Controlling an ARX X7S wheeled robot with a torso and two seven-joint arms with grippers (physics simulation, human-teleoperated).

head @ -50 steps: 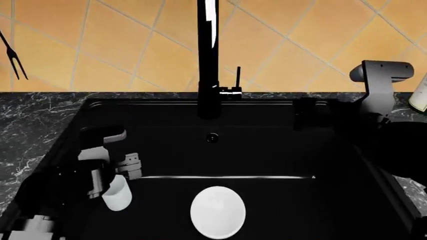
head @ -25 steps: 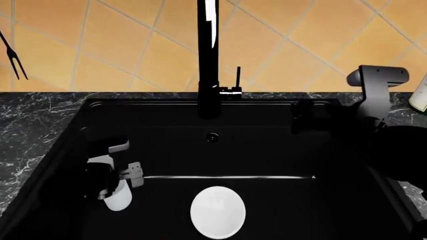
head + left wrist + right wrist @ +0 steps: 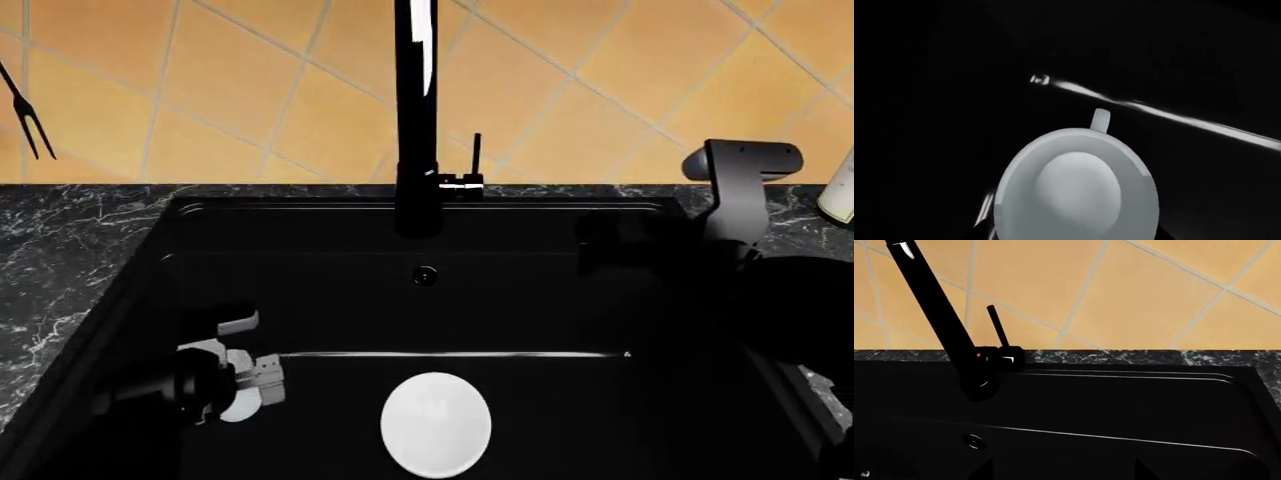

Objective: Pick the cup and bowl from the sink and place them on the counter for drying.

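The white cup (image 3: 1077, 187) stands on the floor of the black sink (image 3: 134, 300) at its left side, its small handle (image 3: 1101, 120) pointing away from the wrist camera. My left gripper (image 3: 234, 375) is down over the cup (image 3: 244, 403), open, with a finger on either side of it, and hides most of it in the head view. The white bowl (image 3: 435, 423) lies in the sink near the front, to the right of the cup. My right gripper (image 3: 1061, 472) hovers open over the sink's back right part, holding nothing. The marble counter (image 3: 67, 240) surrounds the sink.
A tall black faucet (image 3: 416, 120) rises behind the sink, with the drain (image 3: 424, 275) in front of it. A fork (image 3: 27, 115) hangs on the tiled wall at the left. A bottle (image 3: 841, 190) stands at the right edge on the counter.
My left gripper has dropped lower into the sink and now straddles the cup, covering more of it. The right arm has drifted slightly left. The bowl has not moved.
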